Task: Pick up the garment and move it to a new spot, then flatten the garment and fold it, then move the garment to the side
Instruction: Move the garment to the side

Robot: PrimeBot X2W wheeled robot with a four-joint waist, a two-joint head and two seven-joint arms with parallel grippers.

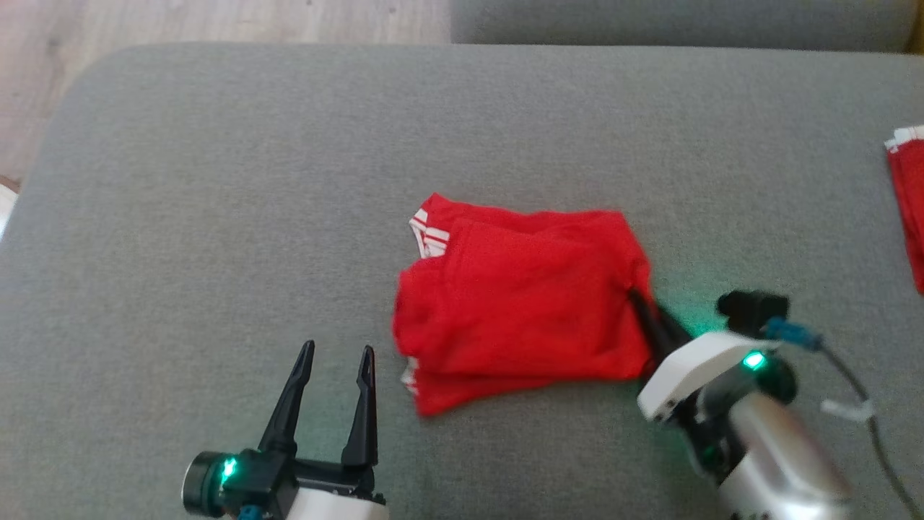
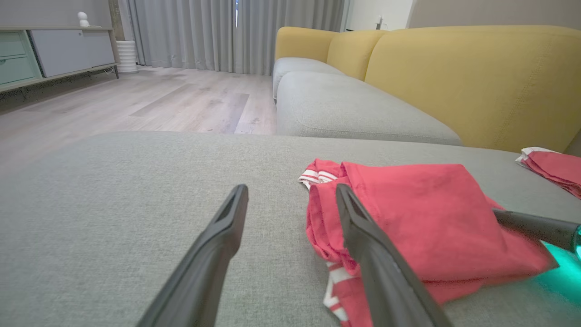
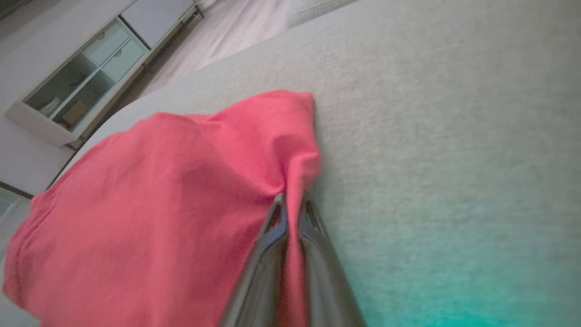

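The garment (image 1: 520, 296) is a red shirt with white-striped trim, lying folded in a rough square on the grey cushion (image 1: 216, 180). My right gripper (image 1: 639, 300) is shut on its right edge; in the right wrist view the two fingers pinch a ridge of the red garment (image 3: 159, 204) at the gripper (image 3: 290, 200). My left gripper (image 1: 338, 354) stands open just left of the garment's lower left corner, nothing between its fingers. In the left wrist view the open gripper (image 2: 290, 190) points past the garment (image 2: 422, 218), whose left edge sits behind the right finger.
A second red cloth with white trim (image 1: 908, 202) lies at the cushion's far right edge. Wooden floor (image 1: 180, 22) shows beyond the cushion's upper left corner. A yellow sofa back (image 2: 476, 81) stands behind the cushion, and a cabinet (image 2: 50, 50) is across the room.
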